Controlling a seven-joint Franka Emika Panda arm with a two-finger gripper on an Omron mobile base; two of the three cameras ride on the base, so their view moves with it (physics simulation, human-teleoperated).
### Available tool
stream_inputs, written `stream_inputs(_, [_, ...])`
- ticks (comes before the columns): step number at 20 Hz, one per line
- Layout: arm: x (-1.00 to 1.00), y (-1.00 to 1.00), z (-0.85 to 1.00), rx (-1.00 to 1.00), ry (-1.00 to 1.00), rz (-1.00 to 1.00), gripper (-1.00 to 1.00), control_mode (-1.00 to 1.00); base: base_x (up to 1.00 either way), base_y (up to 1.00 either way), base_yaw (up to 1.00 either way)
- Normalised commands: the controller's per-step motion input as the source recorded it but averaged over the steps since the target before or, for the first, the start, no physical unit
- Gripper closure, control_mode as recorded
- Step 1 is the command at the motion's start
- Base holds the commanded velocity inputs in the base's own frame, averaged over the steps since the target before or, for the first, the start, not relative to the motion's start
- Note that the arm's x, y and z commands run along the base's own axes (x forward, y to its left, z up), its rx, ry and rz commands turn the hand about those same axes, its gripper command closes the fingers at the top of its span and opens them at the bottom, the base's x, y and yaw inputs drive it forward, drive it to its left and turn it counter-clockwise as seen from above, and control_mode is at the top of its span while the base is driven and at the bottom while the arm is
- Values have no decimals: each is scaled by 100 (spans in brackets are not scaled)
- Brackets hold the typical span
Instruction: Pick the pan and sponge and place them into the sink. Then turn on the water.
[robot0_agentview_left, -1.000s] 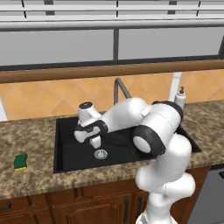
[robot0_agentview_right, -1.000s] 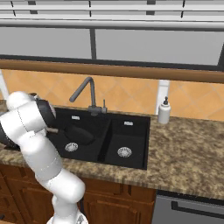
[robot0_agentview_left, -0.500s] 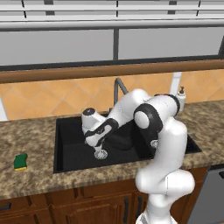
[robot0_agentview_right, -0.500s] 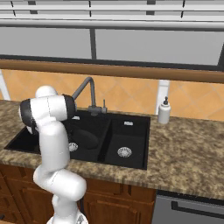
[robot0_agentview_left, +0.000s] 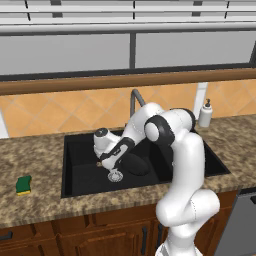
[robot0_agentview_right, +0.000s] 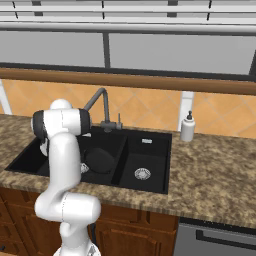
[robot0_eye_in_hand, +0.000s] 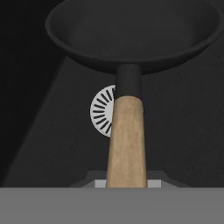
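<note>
Nearest to me, my end effector (robot0_agentview_left: 106, 161) is pinched tight on the light wooden handle (robot0_eye_in_hand: 126, 142) of the pan (robot0_eye_in_hand: 133, 33), gripping it close to its free end. The handle runs straight out from my grip to the short black neck and then to the round black bowl of the pan. I am holding it low inside the large basin of the sink (robot0_agentview_left: 80, 187); whether the bowl touches the basin floor I cannot tell. Below the handle sits the silver drain (robot0_eye_in_hand: 103, 110), partly hidden behind the wood.

From the base cameras, the pan's dark bowl (robot0_agentview_left: 134, 164) lies in the right part of the large basin, next to the divider, and the smaller basin beyond it has its own silver drain (robot0_agentview_right: 142, 173).

The sponge (robot0_agentview_left: 23, 184) lies green face up on the speckled worktop (robot0_agentview_left: 30, 155), well apart from the sink on its left.

Farther back, the grey gooseneck faucet (robot0_agentview_right: 100, 106) rises behind the basins, and a white soap dispenser (robot0_agentview_right: 188, 127) stands on the worktop by the wall.
</note>
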Motion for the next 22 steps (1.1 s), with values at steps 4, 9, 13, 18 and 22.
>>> stream_inputs(4, [31,-3,-57,-3,-5,-10,100,-100,0,0,0])
stream_inputs(9, [6,-13,-75,-4,0,-13,100,-100,0,0,0])
stream_inputs(13, [0,-23,-92,-2,0,-14,100,-100,0,0,0])
stream_inputs(18, [-11,-32,-76,0,-1,-10,100,-100,0,0,0])
stream_inputs(22, [-28,-26,-9,2,-13,-10,-100,-100,0,0,0])
